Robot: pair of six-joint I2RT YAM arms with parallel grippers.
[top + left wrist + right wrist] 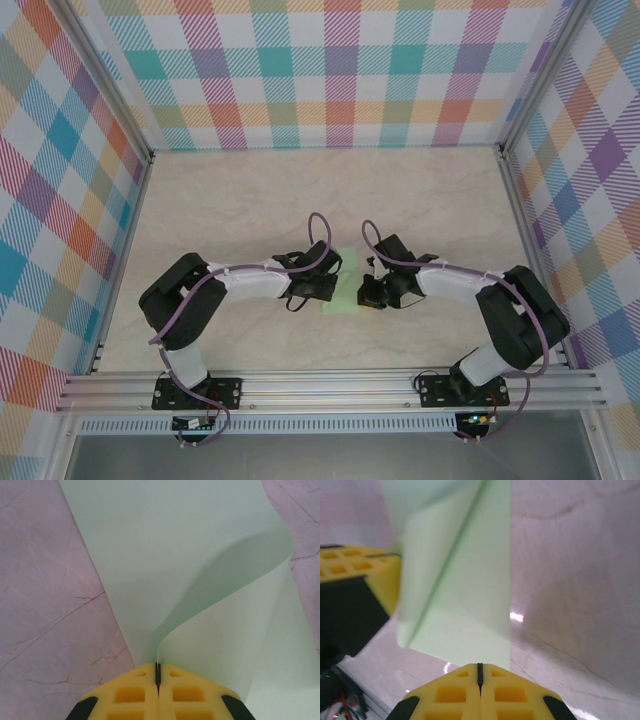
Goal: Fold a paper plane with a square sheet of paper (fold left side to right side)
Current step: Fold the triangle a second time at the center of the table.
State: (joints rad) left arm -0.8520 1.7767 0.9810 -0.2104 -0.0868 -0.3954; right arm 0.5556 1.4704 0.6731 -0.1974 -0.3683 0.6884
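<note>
The square sheet of paper (343, 298), pale green, lies on the table between the two arms. My left gripper (333, 286) is shut on one of its edges. In the left wrist view that edge rises into the closed yellow fingertips (145, 677) of the left gripper (158, 668), and the sheet (175, 555) curls up off the table in a soft bend. My right gripper (480, 667) is shut, its tips at the sheet's (465, 590) near edge; whether they press on it I cannot tell. In the top view the right gripper (363, 292) sits at the sheet's right side. A paper plane is out of view.
The marble-patterned table (250, 200) is walled by plaid panels (340, 70) at the back and both sides. An aluminium rail (330, 385) runs along the near edge. The left gripper's yellow fingers (355, 570) stand close to the right gripper.
</note>
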